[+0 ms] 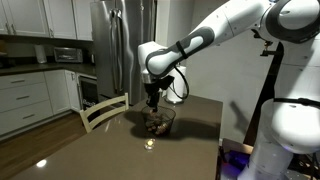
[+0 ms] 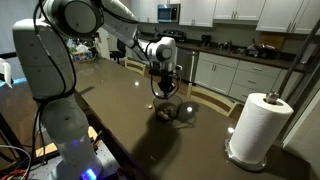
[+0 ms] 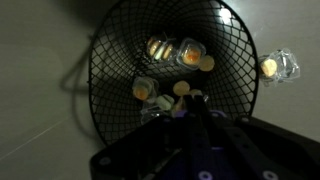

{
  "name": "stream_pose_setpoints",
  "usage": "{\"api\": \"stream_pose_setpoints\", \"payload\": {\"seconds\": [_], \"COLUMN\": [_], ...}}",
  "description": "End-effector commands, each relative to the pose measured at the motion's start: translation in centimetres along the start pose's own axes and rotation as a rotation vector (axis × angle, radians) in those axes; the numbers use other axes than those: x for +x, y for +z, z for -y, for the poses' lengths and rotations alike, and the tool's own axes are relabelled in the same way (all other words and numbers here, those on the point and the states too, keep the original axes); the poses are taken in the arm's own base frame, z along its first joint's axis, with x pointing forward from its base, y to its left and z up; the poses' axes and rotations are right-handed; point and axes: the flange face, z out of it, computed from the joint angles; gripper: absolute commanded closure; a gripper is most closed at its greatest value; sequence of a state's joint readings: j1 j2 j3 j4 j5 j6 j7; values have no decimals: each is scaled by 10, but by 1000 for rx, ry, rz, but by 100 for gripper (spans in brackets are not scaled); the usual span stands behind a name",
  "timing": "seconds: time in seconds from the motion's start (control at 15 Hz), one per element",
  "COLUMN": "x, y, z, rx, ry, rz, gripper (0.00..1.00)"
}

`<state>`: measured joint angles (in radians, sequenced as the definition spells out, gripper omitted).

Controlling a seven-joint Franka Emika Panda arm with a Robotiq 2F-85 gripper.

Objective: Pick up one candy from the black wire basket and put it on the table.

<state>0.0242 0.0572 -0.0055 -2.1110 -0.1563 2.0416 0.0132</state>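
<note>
The black wire basket sits on the dark glossy tabletop, and the arm hangs over it with the jaws just above its rim. In the wrist view several gold candies in clear wrappers lie inside the basket, from 12 o'clock to the centre. One wrapped candy lies on the tabletop just outside the rim at 3 o'clock. The jaws are a dark blur at 6 o'clock, but they are together. A paper-towel roll stands well apart

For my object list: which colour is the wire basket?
The wire basket is black; the wrist view shows it best.
</note>
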Motion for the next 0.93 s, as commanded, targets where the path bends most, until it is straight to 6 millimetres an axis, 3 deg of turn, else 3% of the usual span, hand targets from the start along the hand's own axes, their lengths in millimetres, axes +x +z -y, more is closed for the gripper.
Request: {"api": "stream_pose_setpoints", "payload": {"seconds": [0.0, 0.4, 0.87], "x": [-22, -40, -47], "y": [-31, -64, -50], "z": [16, 64, 140], "rx": [-63, -69, -27], "ry": [-18, -121, -292], "rz": [-50, -119, -104], "gripper": [97, 97, 97]}}
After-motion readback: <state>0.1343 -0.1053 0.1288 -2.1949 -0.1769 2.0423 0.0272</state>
